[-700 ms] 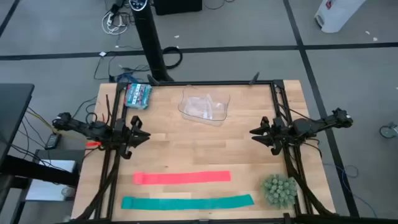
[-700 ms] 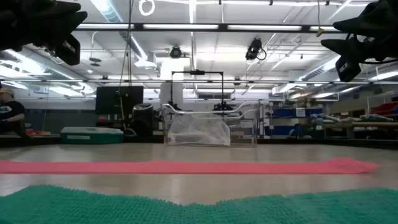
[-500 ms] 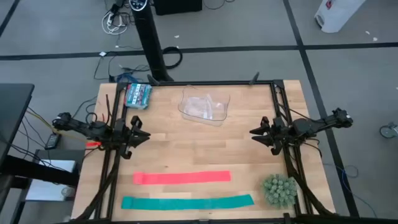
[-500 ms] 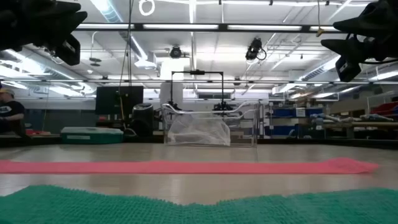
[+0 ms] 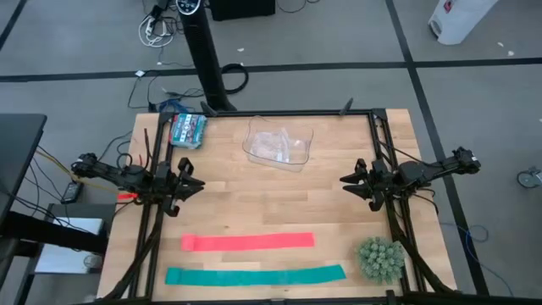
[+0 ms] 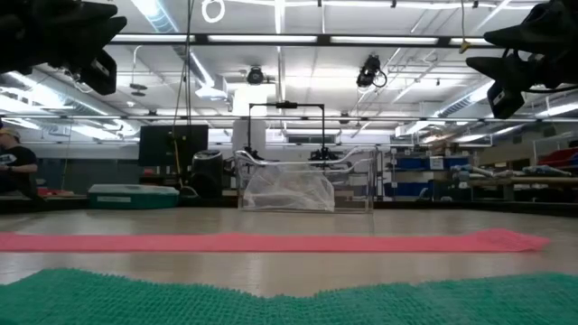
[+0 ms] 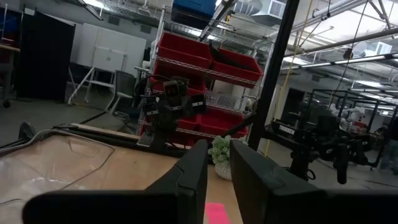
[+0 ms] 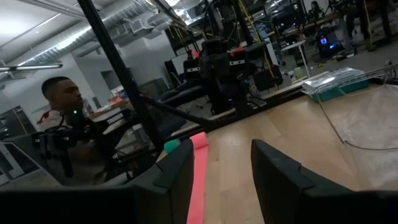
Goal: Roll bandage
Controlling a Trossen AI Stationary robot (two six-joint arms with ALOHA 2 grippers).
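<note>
Toward the tabletop's [image 5: 254,199] edge nearest the low camera, laid out flat and full length: bandage [image 5: 247,241], pink-red, unrolled, parallel to that edge, roughly centred between the left and right edges. Touched by neither arm. Seen from the low view as a long pink band [image 6: 271,242] across the whole width, one end slightly bunched on the right.

Just beside it, closer to that same edge and parallel, not touching: teal strip [image 5: 254,275], a little longer. At the right-hand corner of that edge, near the teal strip's end: green succulent in a pale pot.

By the far edge, about midway along it: clear plastic container [image 5: 278,146]. At the far left corner: teal packet [image 5: 187,130].

Over the left edge, about halfway along, raised off the wood, pointing inward: left jaws, parted by only a narrow gap, nothing between them. Over the right edge, opposite, likewise raised and pointing inward: right jaws, spread wider, holding nothing. Both well apart from the bandage.

Beyond the tabletop, in the room: person [image 8: 62,106], seated.
</note>
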